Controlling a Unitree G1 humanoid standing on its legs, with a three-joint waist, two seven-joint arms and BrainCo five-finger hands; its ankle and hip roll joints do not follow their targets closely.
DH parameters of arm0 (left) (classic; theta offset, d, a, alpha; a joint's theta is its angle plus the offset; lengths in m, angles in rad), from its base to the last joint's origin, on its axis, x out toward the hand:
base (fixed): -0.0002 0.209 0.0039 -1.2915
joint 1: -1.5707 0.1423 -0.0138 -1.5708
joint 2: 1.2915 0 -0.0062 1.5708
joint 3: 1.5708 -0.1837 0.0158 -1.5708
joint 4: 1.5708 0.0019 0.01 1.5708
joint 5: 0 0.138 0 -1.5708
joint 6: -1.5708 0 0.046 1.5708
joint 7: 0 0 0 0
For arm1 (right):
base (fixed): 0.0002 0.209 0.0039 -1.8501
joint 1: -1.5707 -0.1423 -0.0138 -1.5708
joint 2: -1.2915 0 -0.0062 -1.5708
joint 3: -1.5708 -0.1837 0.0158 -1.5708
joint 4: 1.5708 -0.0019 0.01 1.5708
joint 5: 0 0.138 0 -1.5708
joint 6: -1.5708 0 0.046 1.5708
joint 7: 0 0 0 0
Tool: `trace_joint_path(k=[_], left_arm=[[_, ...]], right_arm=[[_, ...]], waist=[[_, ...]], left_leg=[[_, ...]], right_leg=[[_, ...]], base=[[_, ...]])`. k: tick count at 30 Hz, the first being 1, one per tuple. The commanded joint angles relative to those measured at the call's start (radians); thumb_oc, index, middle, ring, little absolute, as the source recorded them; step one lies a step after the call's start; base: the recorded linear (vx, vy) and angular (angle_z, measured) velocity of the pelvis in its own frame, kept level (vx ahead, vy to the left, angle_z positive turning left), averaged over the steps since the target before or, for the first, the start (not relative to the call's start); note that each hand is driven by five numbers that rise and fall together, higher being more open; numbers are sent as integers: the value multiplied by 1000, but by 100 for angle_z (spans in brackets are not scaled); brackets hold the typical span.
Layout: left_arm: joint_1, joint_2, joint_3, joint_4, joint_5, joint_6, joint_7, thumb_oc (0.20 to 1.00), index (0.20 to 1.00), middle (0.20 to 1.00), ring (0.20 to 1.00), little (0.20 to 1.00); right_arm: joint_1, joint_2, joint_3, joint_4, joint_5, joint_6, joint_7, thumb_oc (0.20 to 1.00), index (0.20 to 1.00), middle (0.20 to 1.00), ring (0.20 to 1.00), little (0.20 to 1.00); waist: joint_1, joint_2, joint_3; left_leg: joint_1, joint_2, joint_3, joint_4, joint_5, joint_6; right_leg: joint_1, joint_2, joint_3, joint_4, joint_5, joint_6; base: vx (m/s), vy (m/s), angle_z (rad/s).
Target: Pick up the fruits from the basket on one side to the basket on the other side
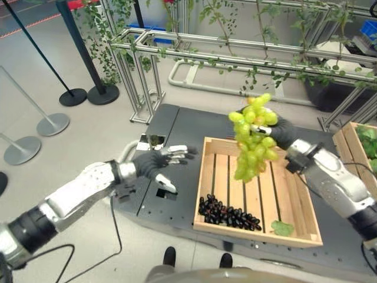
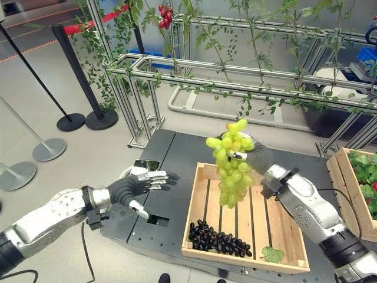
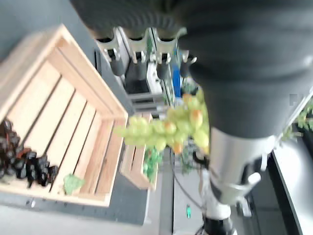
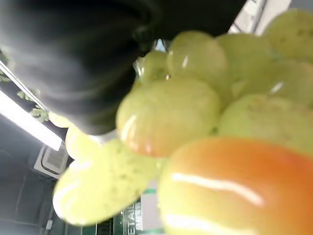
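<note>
1. Worktop (image 1: 177, 127): dark slab w/ both crates on it, so the carry stays short and low.
2. Middle wooden crate (image 1: 207, 177): slatted, open-topped; judged the drop crate, since dark grapes (image 1: 228, 213) already lie along its near edge w/ a loose leaf (image 1: 282, 228) beside them.
3. Second crate (image 1: 346, 147) at robot's right, holds green leaves; probably the source.
4. Green grape bunch (image 1: 254, 137): hangs free above middle crate, well clear of slats, so it can be lowered w/o dragging.
5. Right hand (image 1: 281, 131): fingers curled on bunch's top, letting it dangle.
6. Left hand (image 1: 158, 162): fingers straight, empty, over worktop left of crate, out of the way.
</note>
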Motion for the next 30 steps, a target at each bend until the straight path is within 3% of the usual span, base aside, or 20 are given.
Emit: trace_joint_path(k=[1, 4, 8, 10, 14, 24, 30], left_arm=[[42, -4, 121, 26, -40, -76, 22, 1000, 1000, 1000, 1000, 1000], [85, -24, 179, 32, -34, -80, 30, 1000, 1000, 1000, 1000, 1000], [135, -137, 282, 74, 43, -120, 109, 1000, 1000, 1000, 1000, 1000], [135, -170, 286, 93, 71, -119, 136, 1000, 1000, 1000, 1000, 1000], [18, -243, 179, 118, 173, -112, 184, 1000, 1000, 1000, 1000, 1000], [-246, -345, -56, 173, 250, -81, 191, 1000, 1000, 1000, 1000, 1000], [-352, -350, -182, 189, 267, -52, 144, 1000, 1000, 1000, 1000, 1000]], right_arm=[[-14, -16, -91, -73, 1, -98, -4, 200, 200, 200, 200, 200], [10, -4, -122, -77, -5, -97, -5, 200, 200, 200, 200, 200], [47, 40, -140, -106, -19, -88, 2, 200, 200, 200, 200, 200], [52, 52, -140, -111, -27, -84, 3, 200, 200, 200, 200, 200], [0, 88, -73, -104, -45, -66, -4, 200, 200, 200, 200, 200], [-127, 148, 41, -74, -63, -45, -20, 200, 200, 200, 200, 200], [-198, 152, 99, -59, -87, -42, -24, 200, 200, 200, 200, 200]], waist=[[21, -58, -34], [26, -60, -36], [31, -69, -36], [32, -71, -34], [26, -80, -34], [11, -80, -29], [3, -75, -26]], left_leg=[[12, -30, 5, 25, -67, 6], [11, -31, 2, 28, -68, 7], [11, -29, 1, 30, -71, 7], [12, -30, 1, 32, -72, 8], [8, -28, 2, 37, -76, 10], [10, -28, 11, 43, -82, 16], [13, -28, 17, 48, -88, 20]], right_leg=[[15, -47, 0, 78, -46, 97], [16, -47, -3, 78, -47, 96], [17, -46, -4, 78, -51, 94], [18, -46, -4, 78, -52, 92], [18, -45, 1, 78, -55, 88], [12, -42, 17, 82, -58, 88], [12, -42, 28, 83, -56, 90]], base=[[0, 0, 0], [14, -3, 3], [5, -1, 1], [2, -6, 3], [0, -5, 2], [0, 0, 0], [3, 2, -1]])
